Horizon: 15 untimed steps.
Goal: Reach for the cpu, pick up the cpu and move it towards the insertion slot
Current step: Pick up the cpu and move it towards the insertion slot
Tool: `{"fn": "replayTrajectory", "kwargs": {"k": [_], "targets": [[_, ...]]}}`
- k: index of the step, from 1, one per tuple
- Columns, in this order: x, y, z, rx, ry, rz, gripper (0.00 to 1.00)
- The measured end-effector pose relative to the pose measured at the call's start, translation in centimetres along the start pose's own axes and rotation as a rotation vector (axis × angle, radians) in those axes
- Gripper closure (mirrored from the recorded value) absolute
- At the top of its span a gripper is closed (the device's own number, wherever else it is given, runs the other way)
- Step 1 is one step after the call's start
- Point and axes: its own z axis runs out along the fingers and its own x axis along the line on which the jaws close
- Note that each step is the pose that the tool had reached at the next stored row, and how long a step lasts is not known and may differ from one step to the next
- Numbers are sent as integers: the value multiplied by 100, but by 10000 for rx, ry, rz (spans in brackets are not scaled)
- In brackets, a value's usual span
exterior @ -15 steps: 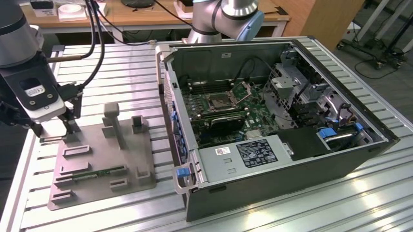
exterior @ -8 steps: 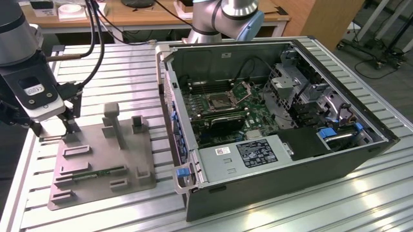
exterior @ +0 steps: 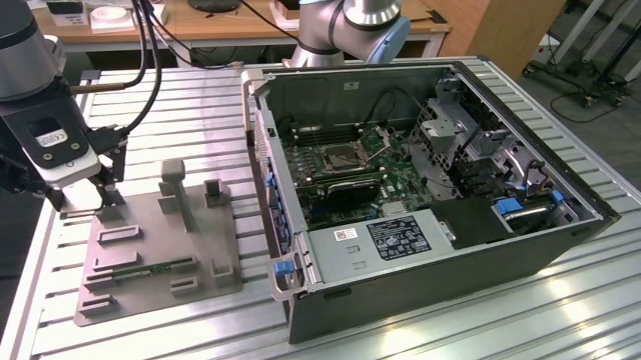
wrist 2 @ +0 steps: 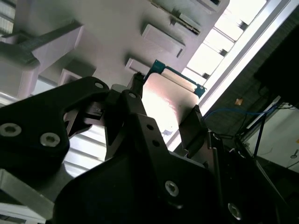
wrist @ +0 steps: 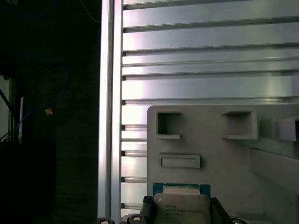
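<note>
Cpu (wrist 2: 170, 100): a flat square chip with a shiny silver-grey top and a thin blue-green rim, held between the two black fingers (wrist 2: 133, 100) of the robot's hand (wrist 2: 164, 109). In both wrist views the fingers are closed in to the chip's width and press against two opposite edges, with the top face bare between them. Whether the chip has come clear of the surface under it or rests there, I cannot tell. It sits at the edge of a grey tray (exterior: 150, 247), a moulded plastic holder with raised blocks and shallow rectangular pockets. In the exterior view the hand (exterior: 85, 201) hangs over the tray's far corner, on the exterior view's left side of the tray. A long thin green memory stick (exterior: 150, 268) lies in a groove nearer the tray's front end, well apart from the hand. The tray lies on a ribbed silver metal worktop (exterior: 451, 322). Just beside the tray, on the exterior view's right of it, an open computer case (exterior: 501, 247) lies on its side with the green circuit board showing. The insertion slot (exterior: 341, 157), a square socket with a silvery frame and a dark centre, sits on that board, well apart from the tray and from the chip.
</note>
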Motion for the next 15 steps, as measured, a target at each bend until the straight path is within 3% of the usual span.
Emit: {"fn": "replayTrajectory", "kwargs": {"k": [3, 15], "targets": [[0, -4, 1, -53, -1, -1, 45], [0, -4, 0, -37, 0, 0, 45]]}}
